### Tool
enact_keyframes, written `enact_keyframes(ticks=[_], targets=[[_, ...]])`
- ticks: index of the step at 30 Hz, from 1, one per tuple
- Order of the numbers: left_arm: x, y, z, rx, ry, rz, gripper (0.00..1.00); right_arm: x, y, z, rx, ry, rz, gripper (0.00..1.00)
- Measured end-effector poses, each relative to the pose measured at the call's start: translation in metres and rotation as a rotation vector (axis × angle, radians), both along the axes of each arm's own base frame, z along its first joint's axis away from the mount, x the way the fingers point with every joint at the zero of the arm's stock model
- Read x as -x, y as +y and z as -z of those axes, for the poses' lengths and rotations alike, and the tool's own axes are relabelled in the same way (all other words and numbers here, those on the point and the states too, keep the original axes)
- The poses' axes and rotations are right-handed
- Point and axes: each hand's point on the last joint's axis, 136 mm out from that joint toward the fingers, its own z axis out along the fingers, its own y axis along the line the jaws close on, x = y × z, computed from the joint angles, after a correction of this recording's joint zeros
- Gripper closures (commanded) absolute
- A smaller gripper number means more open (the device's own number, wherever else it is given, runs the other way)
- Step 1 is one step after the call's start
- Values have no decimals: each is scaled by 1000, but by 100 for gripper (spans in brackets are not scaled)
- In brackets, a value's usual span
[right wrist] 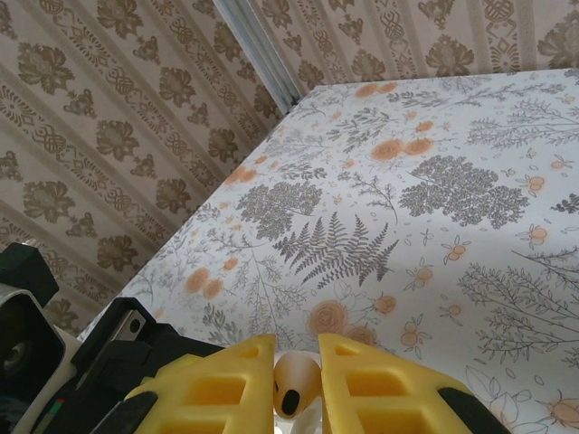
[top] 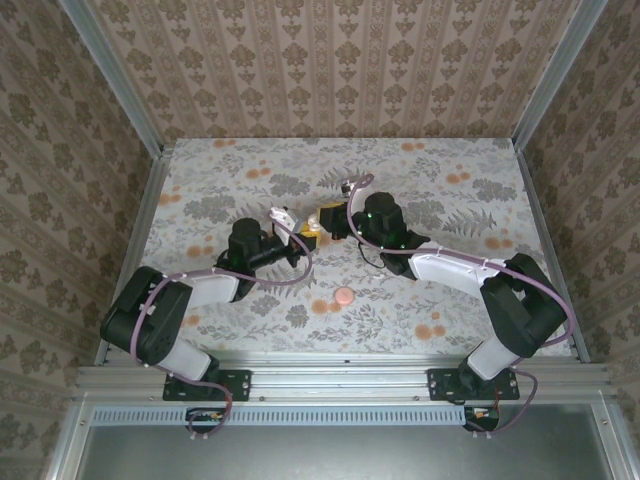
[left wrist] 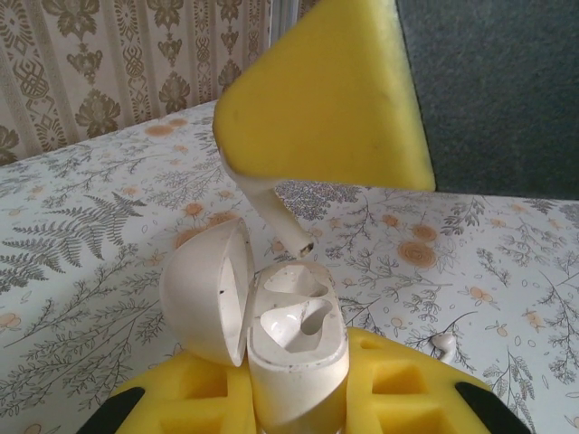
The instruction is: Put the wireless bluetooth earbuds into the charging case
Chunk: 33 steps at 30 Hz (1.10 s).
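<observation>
A white charging case [left wrist: 298, 357] stands upright in my left gripper [left wrist: 298, 402], which is shut on its lower body. Its lid [left wrist: 204, 294] is swung open to the left, and both wells inside look vacant. My right gripper [right wrist: 297, 362] is shut on one whitish earbud [right wrist: 294, 384]. In the left wrist view that earbud's stem [left wrist: 276, 212] hangs below a yellow finger [left wrist: 326, 90] just above the open case. A second earbud [left wrist: 443, 344] lies on the table to the right. In the top view the left gripper [top: 305, 240] and right gripper [top: 325, 220] meet mid-table.
A small round salmon-pink puck [top: 343, 295] lies on the floral table [top: 450, 200] in front of both grippers. Patterned walls enclose the table at the back and on both sides.
</observation>
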Motion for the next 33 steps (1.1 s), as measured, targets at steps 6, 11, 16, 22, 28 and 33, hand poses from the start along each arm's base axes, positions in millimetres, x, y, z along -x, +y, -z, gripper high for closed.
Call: enact_keyframes(ticks=[6,11,16,22,28,33], targets=[[1,0,-5,5,-14,0,86,2,3,-2,-6,-6,-9,83],[0,0,-6,6,-15,-1,86,5,7,-2,-6,-5,-20,83],[0,1,-6,5,-16,-5,86,8,9,-1,-5,-5,-29,83],[0,1,-6,6,-16,-6,86,8,10,-1,-3,-6,-31,83],[-1,1,-7,10,-11,-11,86,9,10,0,1,-7,-28,83],[-2,1,-8,20,4,-18,86,9,9,2,9,-13,-25,83]])
